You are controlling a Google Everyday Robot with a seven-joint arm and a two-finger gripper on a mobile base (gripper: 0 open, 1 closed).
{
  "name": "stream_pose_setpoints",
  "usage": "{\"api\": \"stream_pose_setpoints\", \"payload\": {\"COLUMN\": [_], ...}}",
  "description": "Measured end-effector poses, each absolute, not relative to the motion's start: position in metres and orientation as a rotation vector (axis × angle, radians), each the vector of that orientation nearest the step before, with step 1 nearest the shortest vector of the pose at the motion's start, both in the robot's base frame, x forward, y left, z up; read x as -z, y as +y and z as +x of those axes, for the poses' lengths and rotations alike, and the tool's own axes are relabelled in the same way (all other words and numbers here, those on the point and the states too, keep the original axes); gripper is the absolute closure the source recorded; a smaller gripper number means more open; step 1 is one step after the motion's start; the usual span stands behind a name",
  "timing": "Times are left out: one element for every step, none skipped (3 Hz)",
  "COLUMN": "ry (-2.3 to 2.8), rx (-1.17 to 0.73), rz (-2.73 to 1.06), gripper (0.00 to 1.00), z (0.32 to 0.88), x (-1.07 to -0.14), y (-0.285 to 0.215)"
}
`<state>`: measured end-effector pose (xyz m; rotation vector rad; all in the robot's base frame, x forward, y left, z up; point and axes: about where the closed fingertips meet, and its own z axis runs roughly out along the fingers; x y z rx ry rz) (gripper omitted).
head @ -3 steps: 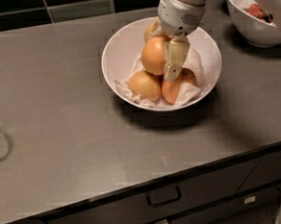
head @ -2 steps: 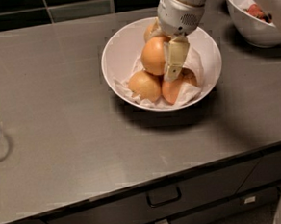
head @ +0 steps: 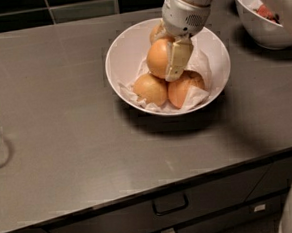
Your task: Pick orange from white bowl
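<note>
One round orange (head: 157, 57), no long axis showing, sits against the gripper atop the pile in the white bowl (head: 126, 44).

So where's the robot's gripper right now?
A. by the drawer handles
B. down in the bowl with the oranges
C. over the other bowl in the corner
B: the gripper is down in the bowl, right against the top orange.

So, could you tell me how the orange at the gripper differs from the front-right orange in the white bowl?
The orange sits atop the pile against the gripper; the front-right orange lies lower on the paper. The orange looks larger and brighter; the front-right orange redder. Both are round, inside the white bowl.
</note>
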<state>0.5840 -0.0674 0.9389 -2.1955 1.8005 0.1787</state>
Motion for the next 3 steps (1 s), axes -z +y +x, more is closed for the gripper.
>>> {"api": "stream_pose_setpoints", "payload": {"ry": [1.801,1.801,1.797], "rx": [-0.179,-0.178,-0.173], "rz": [-2.195,-2.195,-2.190], "gripper": [0.55,0.78,0.99], "z": [0.5852,0.5853,0.5864], "x": [-0.9438,-0.9440,-0.9457], "y": [-0.0670,-0.0670,-0.0665]}}
